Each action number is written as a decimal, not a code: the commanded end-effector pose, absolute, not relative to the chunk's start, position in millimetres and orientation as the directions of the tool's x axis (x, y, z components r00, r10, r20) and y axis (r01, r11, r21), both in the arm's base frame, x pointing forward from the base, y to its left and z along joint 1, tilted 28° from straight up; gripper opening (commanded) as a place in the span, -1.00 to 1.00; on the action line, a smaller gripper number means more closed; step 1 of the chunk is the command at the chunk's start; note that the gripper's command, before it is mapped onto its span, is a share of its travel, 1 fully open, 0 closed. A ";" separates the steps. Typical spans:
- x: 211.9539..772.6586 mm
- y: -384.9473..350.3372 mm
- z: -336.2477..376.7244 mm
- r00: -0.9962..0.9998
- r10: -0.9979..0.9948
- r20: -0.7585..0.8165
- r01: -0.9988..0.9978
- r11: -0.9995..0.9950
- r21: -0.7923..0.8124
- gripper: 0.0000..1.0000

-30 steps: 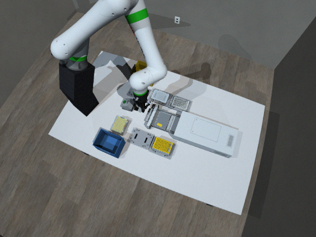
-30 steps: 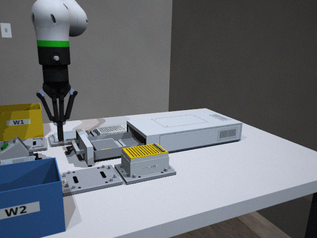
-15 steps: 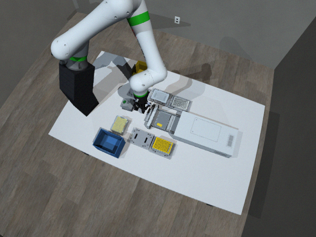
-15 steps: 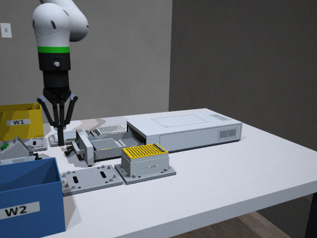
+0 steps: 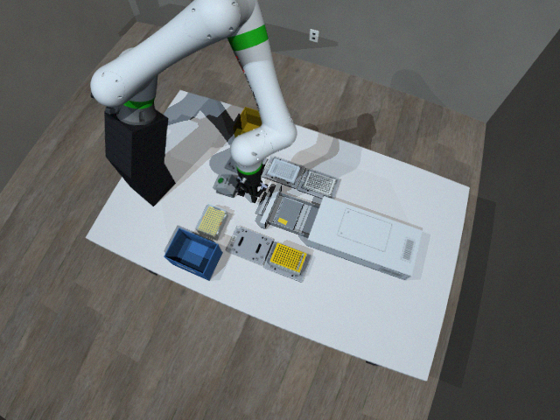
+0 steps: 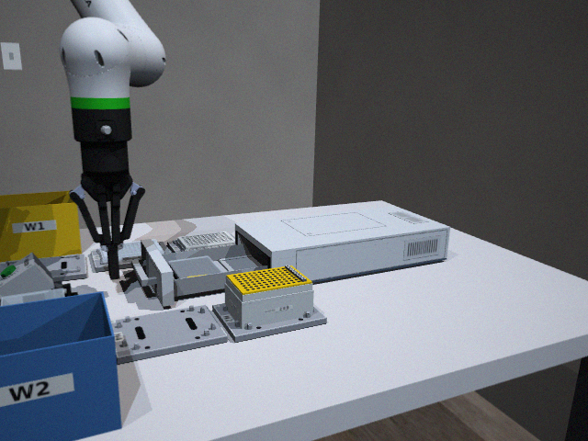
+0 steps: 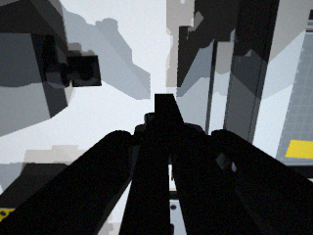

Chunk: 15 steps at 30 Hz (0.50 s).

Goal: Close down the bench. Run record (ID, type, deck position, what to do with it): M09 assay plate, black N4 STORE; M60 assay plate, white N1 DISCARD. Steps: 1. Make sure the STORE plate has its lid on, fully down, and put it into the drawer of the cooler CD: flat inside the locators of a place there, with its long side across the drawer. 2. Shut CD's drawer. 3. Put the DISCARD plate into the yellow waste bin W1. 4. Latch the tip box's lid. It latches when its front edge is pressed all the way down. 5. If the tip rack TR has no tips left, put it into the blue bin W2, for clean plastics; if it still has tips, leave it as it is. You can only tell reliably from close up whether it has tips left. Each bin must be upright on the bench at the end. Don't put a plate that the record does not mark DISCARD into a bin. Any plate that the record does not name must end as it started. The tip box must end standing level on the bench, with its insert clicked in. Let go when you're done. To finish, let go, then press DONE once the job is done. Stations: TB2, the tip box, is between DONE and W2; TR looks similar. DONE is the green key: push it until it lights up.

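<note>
My gripper (image 5: 257,196) (image 6: 113,273) is shut and empty. It points straight down, with its tips low over the bench, just left of the front panel (image 6: 159,277) of the cooler CD's drawer (image 5: 287,212). The drawer stands pulled out of the cooler (image 5: 366,234); its grey inside shows a small yellow mark (image 7: 299,149). I cannot tell whether a plate lies in it. Behind the drawer, a white plate (image 5: 283,170) and a dark plate with pale wells (image 5: 319,181) sit on deck nests. The wrist view shows the closed fingertips (image 7: 164,105) over white bench, with the drawer front to their right.
The green DONE key (image 5: 220,180) is just left of the gripper. The yellow bin W1 (image 6: 35,225) stands behind, the blue bin W2 (image 5: 193,250) in front. A pale yellow tip box (image 5: 211,221), an empty nest (image 5: 249,244) and a yellow-topped rack (image 5: 288,257) are nearby.
</note>
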<state>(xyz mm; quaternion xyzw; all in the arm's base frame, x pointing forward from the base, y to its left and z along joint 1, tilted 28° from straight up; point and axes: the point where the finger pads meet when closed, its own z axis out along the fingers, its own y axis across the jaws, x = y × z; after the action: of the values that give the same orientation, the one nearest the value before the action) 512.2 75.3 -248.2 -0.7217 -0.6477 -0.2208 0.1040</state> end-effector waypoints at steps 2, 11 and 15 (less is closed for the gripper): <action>514.0 77.4 -253.2 0.063 0.889 0.453 0.981 -0.140 0.137 -0.80; 515.7 81.5 -261.4 0.063 0.889 0.453 0.981 -0.140 0.137 -0.80; 516.7 83.8 -266.1 0.063 0.889 0.453 0.981 -0.140 0.137 -0.80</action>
<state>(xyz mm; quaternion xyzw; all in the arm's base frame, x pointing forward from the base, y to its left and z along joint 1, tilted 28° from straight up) 515.4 82.8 -263.5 -0.7217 -0.6477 -0.2208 0.1040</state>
